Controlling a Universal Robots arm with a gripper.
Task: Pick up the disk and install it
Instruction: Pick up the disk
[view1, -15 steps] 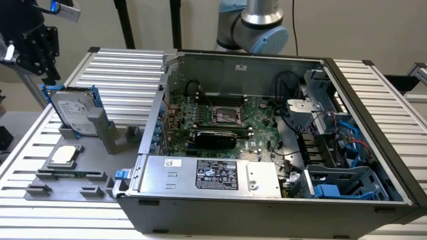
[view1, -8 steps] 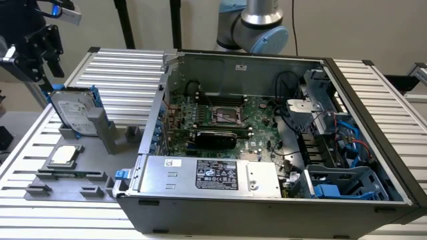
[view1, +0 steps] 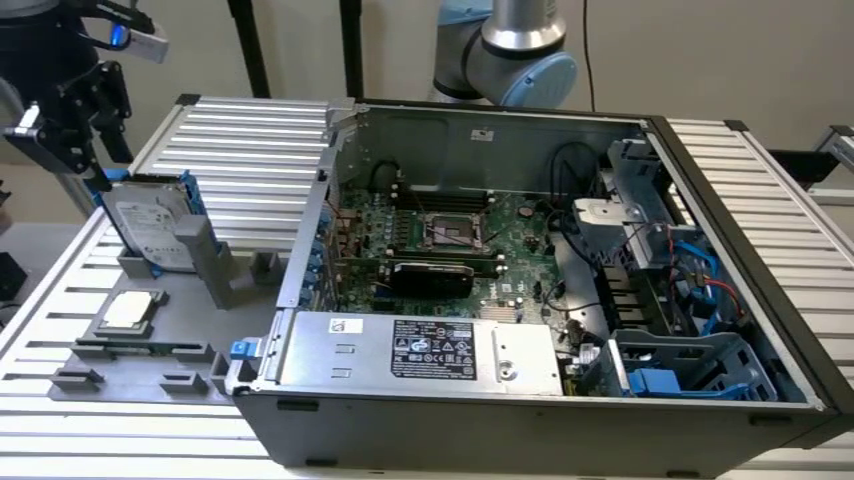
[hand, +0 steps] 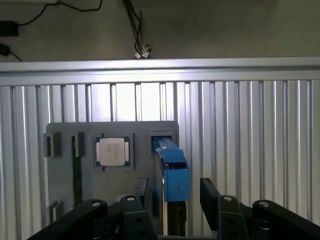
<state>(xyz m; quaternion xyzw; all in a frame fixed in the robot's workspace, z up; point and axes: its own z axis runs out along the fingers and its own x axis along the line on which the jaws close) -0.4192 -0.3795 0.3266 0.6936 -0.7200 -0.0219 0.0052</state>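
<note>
The blue-framed silver-grey metal disk (view1: 143, 225) stands on edge in a grey rack (view1: 220, 272) at the exterior view's left, under the open tool (hand: 175, 186); probably stiff and heavy, best pinched across its flat faces.

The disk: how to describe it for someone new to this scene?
At the exterior view's left of the open black computer case sits a grey holder block. On it, the silver-grey hard drive in a blue frame stands on edge; the square silver chip nearby lies flat.
</note>
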